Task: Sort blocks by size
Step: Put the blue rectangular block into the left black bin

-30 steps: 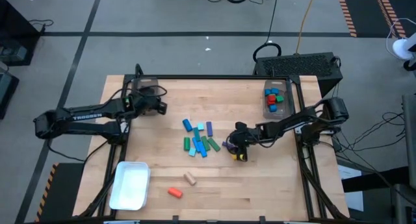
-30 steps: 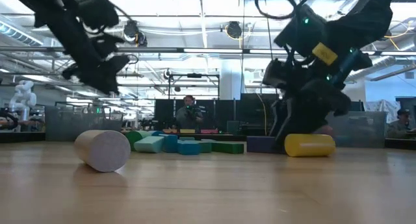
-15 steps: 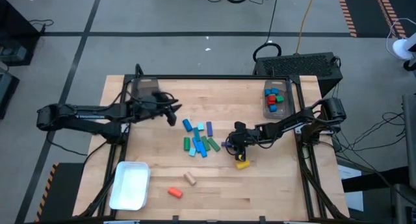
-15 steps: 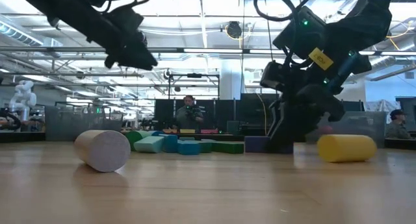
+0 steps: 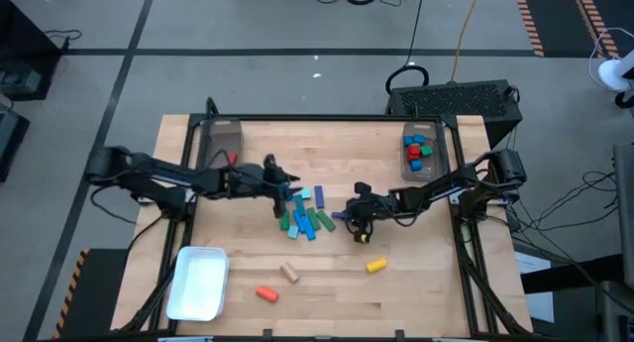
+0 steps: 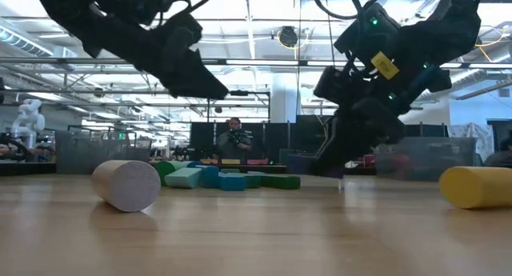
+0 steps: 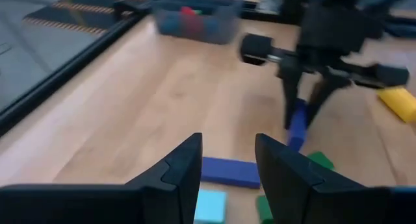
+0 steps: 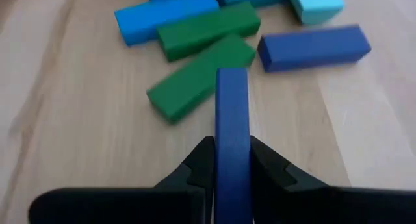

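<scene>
The right claw (image 5: 354, 211) is pinching a dark blue bar (image 8: 232, 130) between its fingers, holding it just beside the cluster of blocks (image 5: 302, 213) lying near the middle of the worktop (image 5: 327, 283); in the low view the bar end hangs slightly above the wood. The cluster is made of blue, green and light blue bars and cubes lying close together, some touching. The left claw (image 5: 282, 176) hovers over the far-left side of that cluster with its fingers spread and nothing between them. A yellow cylinder (image 5: 375, 267) lies on its side apart from the cluster, nearer the front edge, while a tan cylinder (image 5: 289, 273) and an orange block (image 5: 265, 293) lie near the front. A clear bin (image 5: 420, 154) at the far right corner holds red, green and blue blocks, and a white tray (image 5: 199, 283) sits at the front left.
</scene>
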